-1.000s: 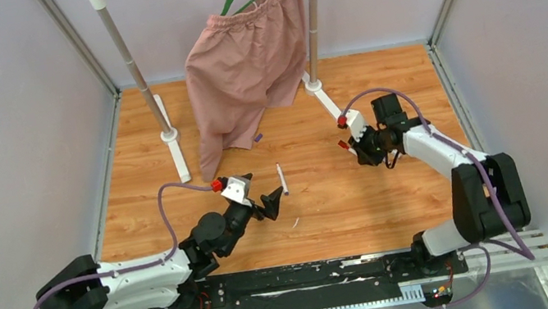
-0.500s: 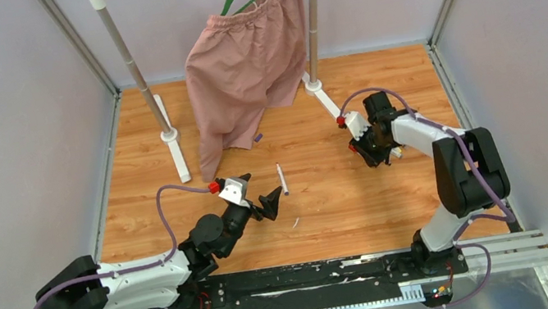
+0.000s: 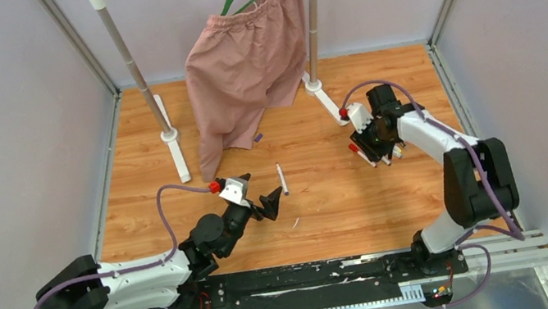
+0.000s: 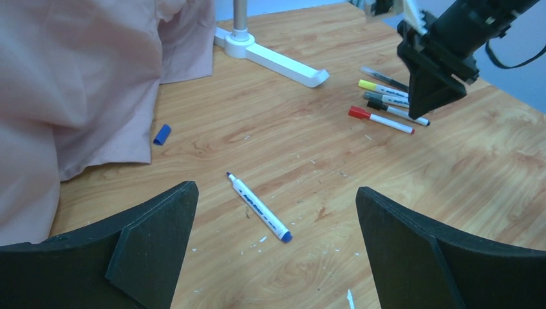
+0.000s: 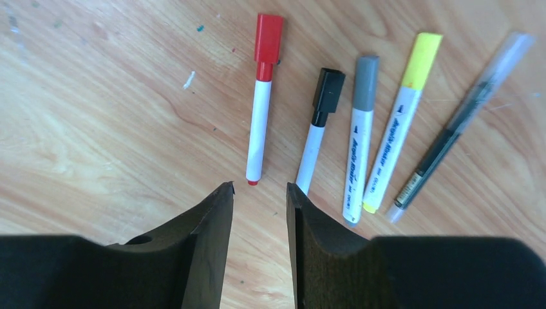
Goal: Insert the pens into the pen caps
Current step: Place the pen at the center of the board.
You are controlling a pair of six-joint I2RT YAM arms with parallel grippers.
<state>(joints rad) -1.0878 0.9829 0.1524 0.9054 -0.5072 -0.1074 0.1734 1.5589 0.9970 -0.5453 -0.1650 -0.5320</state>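
An uncapped blue-tipped white pen (image 4: 257, 207) lies on the wood between and just beyond my left gripper's (image 4: 273, 190) wide-open, empty jaws; it also shows in the top view (image 3: 282, 178). A blue cap (image 4: 162, 134) lies by the pink cloth. My right gripper (image 5: 259, 187) hovers over a row of capped pens, jaws slightly apart and empty: red-capped (image 5: 261, 96), black-capped (image 5: 319, 129), grey-capped (image 5: 359, 138), yellow-capped (image 5: 399, 122) and a slim dark pen (image 5: 460, 125). Its tips are just short of the red and black pens' ends.
Pink shorts (image 3: 243, 60) hang from a green hanger on a white rack whose feet (image 3: 178, 157) (image 3: 326, 100) rest on the wooden table (image 3: 322, 213). Grey walls enclose the table on three sides. Small white flecks lie near the blue pen.
My right gripper has shifted right and turned, and now sits over the row of pens. My left arm and the blue pen have not moved.
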